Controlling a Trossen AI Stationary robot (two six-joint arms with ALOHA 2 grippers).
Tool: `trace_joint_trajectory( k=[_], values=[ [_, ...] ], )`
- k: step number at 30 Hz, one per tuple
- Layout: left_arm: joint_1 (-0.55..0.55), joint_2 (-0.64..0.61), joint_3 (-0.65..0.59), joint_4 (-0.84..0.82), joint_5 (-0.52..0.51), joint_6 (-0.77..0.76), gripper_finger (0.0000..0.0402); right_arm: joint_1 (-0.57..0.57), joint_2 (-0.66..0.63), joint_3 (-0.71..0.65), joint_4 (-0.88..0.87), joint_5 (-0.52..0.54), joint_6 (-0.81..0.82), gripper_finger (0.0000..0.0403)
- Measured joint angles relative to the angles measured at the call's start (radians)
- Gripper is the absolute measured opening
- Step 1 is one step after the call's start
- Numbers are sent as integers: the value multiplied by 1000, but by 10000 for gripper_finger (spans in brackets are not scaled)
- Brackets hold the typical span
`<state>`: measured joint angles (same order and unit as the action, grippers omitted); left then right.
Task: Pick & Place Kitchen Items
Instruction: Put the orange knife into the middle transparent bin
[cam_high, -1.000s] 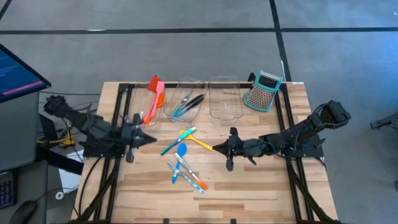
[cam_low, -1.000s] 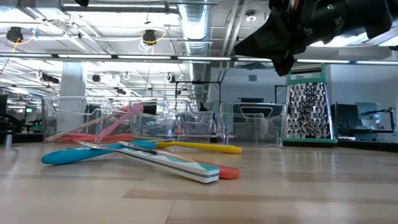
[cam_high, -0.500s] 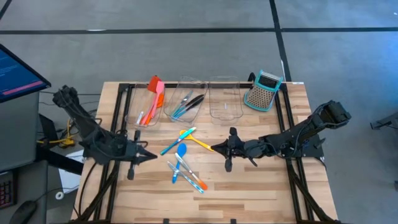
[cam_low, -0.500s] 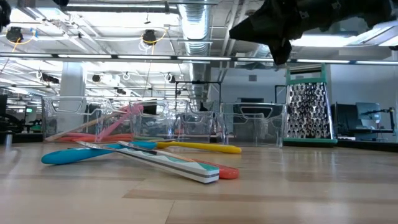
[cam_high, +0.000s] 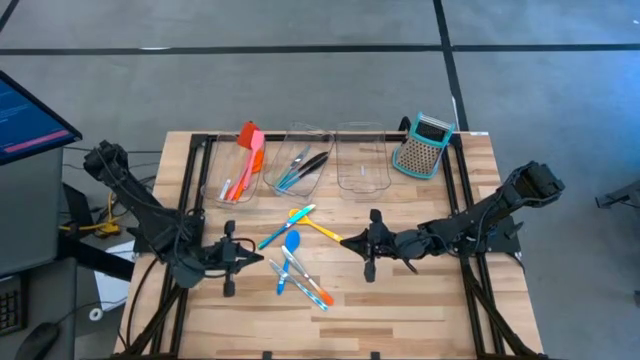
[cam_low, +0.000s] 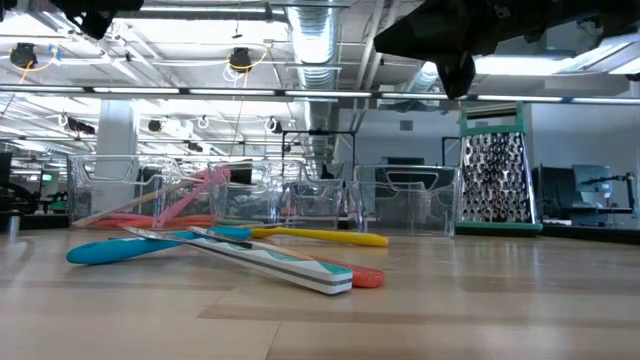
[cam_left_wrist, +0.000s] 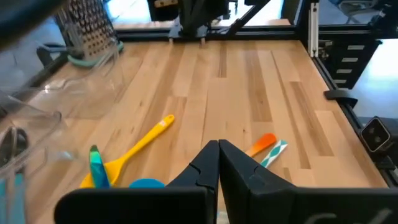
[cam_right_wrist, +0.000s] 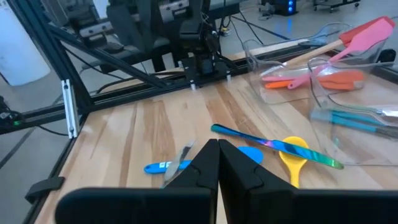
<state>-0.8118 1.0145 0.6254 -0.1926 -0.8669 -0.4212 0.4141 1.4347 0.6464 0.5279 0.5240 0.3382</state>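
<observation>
Several loose utensils lie flat on the table's middle: a yellow spoon, a teal knife, a blue spoon and an orange-tipped piece. The yellow spoon also shows in the left wrist view. My left gripper is shut and empty, left of the pile. My right gripper is shut and empty, right of the pile by the yellow spoon's handle end. In the low view it hangs above the table. Red and orange spatulas lie in the left bin.
Three clear bins stand in a row at the back: the left bin, the middle bin with teal and black pieces, and the right bin. A teal-and-grey box grater stands at the back right. Bare wood lies toward the near edge.
My left gripper has gone from beside the left bin toward the table's near edge and a little right, ending by the loose utensils. It stays shut. The utensils have not moved.
</observation>
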Motion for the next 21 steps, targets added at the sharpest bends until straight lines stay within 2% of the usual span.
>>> trace_joint_trajectory(
  k=[9,16,18,21],
  values=[
    [12,28,0,-1,-2,-34,1,-3,43,2,1,5,107,0],
    [18,6,-81,70,-27,-36,1,0,180,128,-9,-13,132,0],
    [18,-16,-129,124,-26,-48,1,-3,216,193,-62,-63,131,0],
    [18,-66,-196,202,-8,-49,1,-17,261,303,-242,-107,160,0]
  ],
)
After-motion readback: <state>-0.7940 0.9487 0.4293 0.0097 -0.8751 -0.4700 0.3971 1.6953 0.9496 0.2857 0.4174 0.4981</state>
